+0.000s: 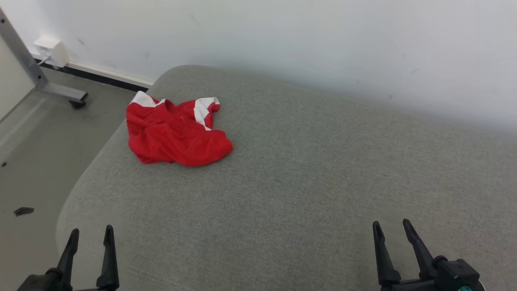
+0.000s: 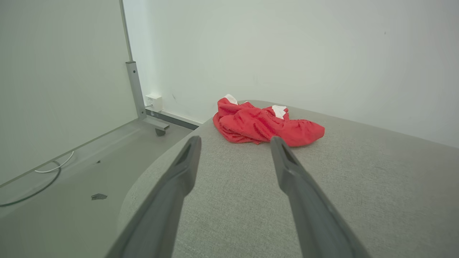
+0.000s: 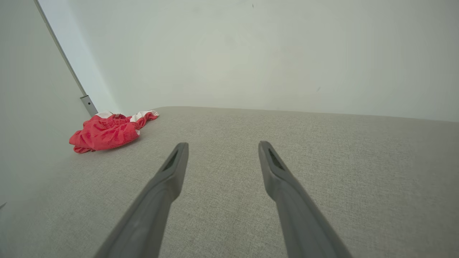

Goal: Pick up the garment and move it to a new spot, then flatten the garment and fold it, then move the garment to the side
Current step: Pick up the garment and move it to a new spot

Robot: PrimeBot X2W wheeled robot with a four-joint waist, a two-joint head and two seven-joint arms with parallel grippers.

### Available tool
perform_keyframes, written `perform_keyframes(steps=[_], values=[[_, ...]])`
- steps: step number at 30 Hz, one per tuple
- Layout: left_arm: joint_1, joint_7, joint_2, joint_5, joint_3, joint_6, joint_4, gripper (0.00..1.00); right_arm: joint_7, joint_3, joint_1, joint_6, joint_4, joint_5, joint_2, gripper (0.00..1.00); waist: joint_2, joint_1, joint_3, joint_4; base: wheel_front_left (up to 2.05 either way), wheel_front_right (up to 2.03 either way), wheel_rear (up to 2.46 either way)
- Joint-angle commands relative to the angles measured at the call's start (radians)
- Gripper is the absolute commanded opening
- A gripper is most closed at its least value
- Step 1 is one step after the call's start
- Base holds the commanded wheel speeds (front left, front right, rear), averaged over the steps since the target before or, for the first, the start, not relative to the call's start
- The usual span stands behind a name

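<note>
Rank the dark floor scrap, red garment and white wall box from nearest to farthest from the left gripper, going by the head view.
From the left gripper:
1. Dark scrap, on the floor to its left.
2. Red garment, on the cushion, far left corner.
3. White wall box, farthest back, upper left.

Support: one padded surface (image 1: 307,182) covered in grey woven fabric, flat on top, with rounded edges. Its far left corner (image 1: 167,79) is rounded and stands close to the white wall. The cover lies smooth and even, and away from that corner it runs on in the same grey weave.

Lying on it: one red garment (image 1: 173,135) with white panels, crumpled in a loose heap just inside the far left corner. The white panels lie on the side nearest the corner and the bunched red cloth on the side away from it. The heap reaches close to the left edge leading from the corner.
</note>
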Motion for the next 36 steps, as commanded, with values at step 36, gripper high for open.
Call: perform_keyframes(steps=[36], values=[[-0.103,0.000,0.013,-0.030,0.033,0.003,0.008,1.00,-0.001,-0.001,-0.087,-0.002,0.036,-0.048,0.000,1.00,0.0000,0.0000,0.085,0.110,0.00,0.00,0.00]])
